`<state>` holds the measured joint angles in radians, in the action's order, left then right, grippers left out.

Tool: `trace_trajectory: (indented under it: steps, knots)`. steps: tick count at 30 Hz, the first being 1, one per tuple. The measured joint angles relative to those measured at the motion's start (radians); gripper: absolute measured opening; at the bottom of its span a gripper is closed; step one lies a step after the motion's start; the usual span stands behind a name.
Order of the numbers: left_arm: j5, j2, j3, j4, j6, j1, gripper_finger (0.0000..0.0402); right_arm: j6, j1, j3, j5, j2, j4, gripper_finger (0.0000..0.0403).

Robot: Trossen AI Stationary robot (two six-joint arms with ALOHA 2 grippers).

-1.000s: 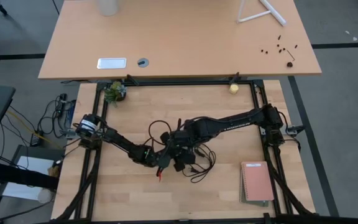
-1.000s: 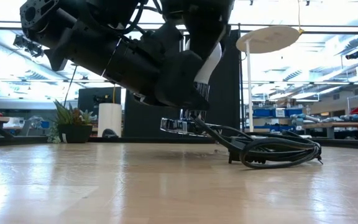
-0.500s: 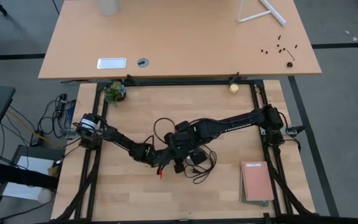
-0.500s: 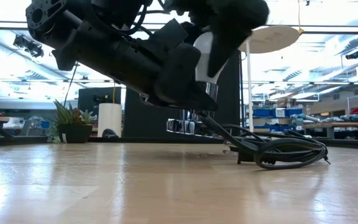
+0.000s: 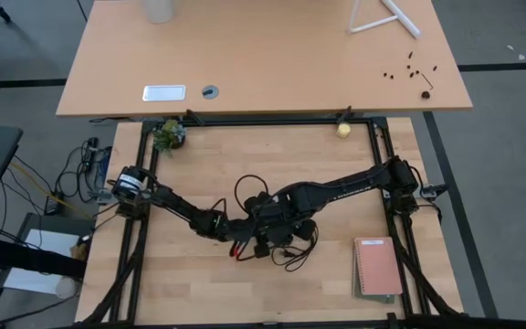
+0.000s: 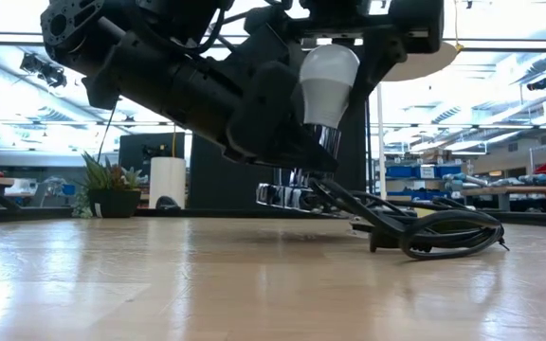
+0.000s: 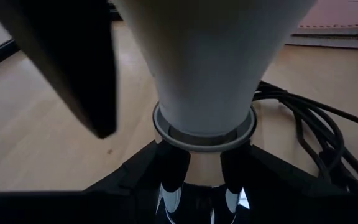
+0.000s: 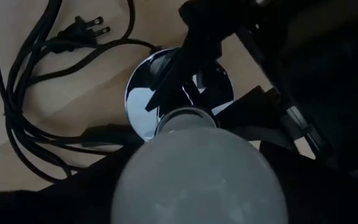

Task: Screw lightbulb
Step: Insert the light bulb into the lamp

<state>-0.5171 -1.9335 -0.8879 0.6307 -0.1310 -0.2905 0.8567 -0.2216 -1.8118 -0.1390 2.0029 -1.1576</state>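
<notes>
This is a lab or workshop. A wooden work table (image 5: pixel 190 283) sits in a black metal frame (image 5: pixel 272 121), with a light desk (image 5: pixel 263 55) just behind it. Beyond the table stand shelves of blue bins (image 6: pixel 420 172) under ceiling strip lights (image 6: pixel 27 142).
</notes>
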Motion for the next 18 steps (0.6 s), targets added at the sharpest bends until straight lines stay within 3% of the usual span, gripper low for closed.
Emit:
trace_trajectory:
  steps: [7,14,18]
  knots:
    - [-0.008,0.0,0.0,0.002,-0.002,0.002,0.0195,-0.099,0.0,0.0,-0.002,0.0,0.009,0.0258]
    - [-0.055,-0.001,0.001,0.004,-0.029,0.002,0.0195,-0.378,0.003,0.0,-0.006,0.0,0.011,0.0257]
    - [-0.097,-0.002,0.001,0.01,-0.038,0.001,0.0195,-0.587,0.016,-0.001,-0.007,-0.002,0.015,0.0278]
